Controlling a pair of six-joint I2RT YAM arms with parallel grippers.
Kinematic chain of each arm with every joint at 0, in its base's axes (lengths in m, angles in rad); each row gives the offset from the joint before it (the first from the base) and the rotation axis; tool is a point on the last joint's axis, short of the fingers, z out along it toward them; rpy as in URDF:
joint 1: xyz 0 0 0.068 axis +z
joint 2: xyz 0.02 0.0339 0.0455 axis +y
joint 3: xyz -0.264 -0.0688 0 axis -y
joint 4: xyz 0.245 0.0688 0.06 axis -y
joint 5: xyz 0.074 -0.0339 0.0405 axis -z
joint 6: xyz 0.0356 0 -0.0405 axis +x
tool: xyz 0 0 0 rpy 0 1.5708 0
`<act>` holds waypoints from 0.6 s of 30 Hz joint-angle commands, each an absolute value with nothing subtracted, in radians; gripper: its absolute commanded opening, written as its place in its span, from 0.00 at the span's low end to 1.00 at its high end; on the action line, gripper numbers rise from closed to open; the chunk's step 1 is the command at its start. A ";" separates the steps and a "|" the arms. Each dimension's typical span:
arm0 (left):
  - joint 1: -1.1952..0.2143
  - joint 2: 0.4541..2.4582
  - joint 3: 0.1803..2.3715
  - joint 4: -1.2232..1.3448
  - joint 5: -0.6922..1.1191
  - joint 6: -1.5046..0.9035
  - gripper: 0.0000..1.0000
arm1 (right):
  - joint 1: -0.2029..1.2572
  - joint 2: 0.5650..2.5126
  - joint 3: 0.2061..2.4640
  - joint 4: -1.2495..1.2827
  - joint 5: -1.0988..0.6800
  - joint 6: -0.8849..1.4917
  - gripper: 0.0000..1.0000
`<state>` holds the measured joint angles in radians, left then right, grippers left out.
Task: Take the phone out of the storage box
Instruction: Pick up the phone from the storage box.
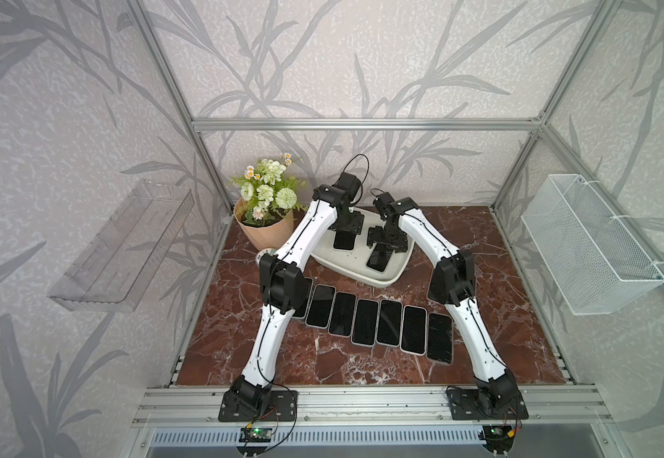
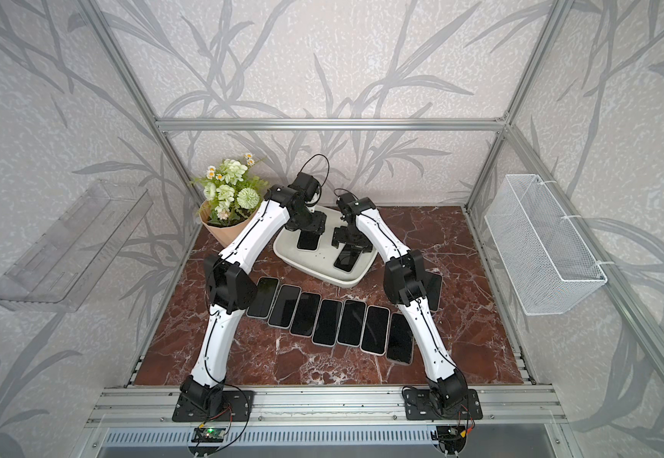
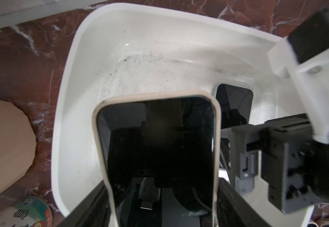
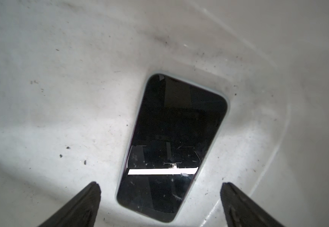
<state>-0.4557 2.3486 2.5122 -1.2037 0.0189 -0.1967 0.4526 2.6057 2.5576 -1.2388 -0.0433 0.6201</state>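
Left claw (image 3: 161, 188) squeezes the cream phone (image 3: 159, 137); its smooth sides could slip, dropping it in the storage box (image 3: 71, 118). Right claw (image 4: 159, 185) is apart.

The storage box (image 3: 81, 82) is of smooth off-white plastic, a little shiny and dusted with dark specks. The phone (image 3: 159, 141) has a glossy black glass face that mirrors, in a matt cream rim. The counter (image 1: 362, 365) looks like polished red-brown marble with white veins.
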 commanded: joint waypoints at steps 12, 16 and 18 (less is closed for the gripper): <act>-0.450 1.813 1.912 -1.241 -0.124 -0.159 0.62 | 0.486 2.727 2.660 -1.294 -0.014 0.668 0.99; -0.435 1.689 1.725 -1.235 -0.218 -0.149 0.63 | 0.486 2.755 2.683 -1.338 0.012 0.630 0.99; -0.408 1.642 1.648 -1.225 -0.217 -0.149 0.63 | 0.487 2.761 2.687 -1.354 0.029 0.614 0.99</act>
<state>-0.4416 1.6955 1.7222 -1.2419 -0.1406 -0.1677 0.4847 2.7216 2.6667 -1.2911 -0.0074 0.6415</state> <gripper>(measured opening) 0.772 0.991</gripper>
